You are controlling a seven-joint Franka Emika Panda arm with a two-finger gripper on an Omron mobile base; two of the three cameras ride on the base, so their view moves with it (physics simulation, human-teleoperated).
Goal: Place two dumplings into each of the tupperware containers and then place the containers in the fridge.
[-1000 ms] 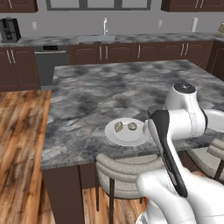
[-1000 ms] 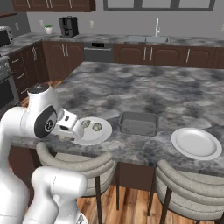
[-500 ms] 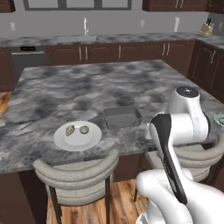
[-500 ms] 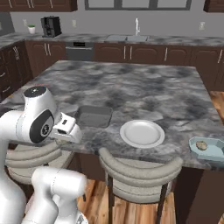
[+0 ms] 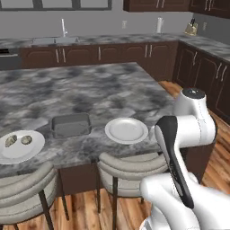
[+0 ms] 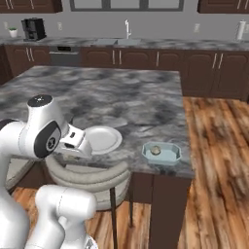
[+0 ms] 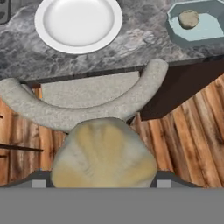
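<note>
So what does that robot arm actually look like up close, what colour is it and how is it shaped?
The arm is glossy white, built of thick rounded segments like swollen tubes. A long black panel runs down one segment, and the round joint caps are dark grey to black, one with a small ring mark on its side. No loose cables show. The gripper is a small boxy white block with a dark slot on its face.

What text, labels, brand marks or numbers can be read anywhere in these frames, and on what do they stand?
None: nothing readable shows.
The coffee machine on the back counter bears no legible mark.
The white plate, the teal container, the grey container and the held dumpling are all plain.
</note>
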